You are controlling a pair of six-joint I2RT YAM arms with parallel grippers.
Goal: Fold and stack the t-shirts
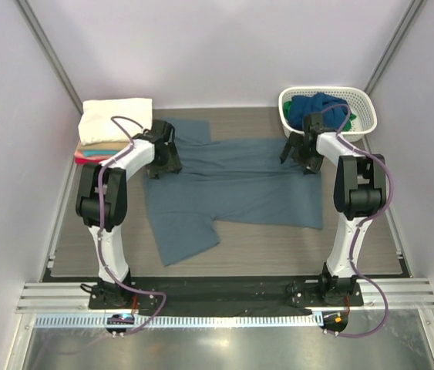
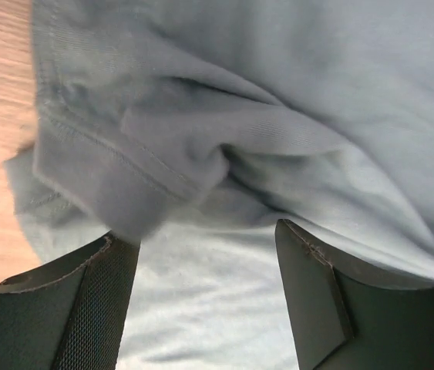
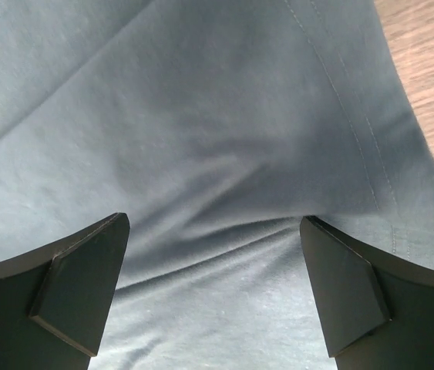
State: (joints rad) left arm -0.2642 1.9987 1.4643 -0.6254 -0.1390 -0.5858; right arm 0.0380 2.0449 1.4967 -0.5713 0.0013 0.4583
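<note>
We see the slate grey-blue t-shirt spread flat across the middle of the desk, with one sleeve reaching toward the near left. Both arms rise from their bases at the near edge, bend at raised elbows and slope down toward the far side, each wrist tipped down onto the shirt. The left gripper sits at the shirt's far left part. Its fingers are spread wide and close on nothing, and a bunched fold of hem lies just ahead of them. The right gripper sits at the far right edge of the shirt, even wider apart, its fingers just above smooth cloth beside a stitched hem. At the far right a white basket holds a dark blue shirt. At the far left a folded cream shirt tops a pile showing red and teal edges.
</note>
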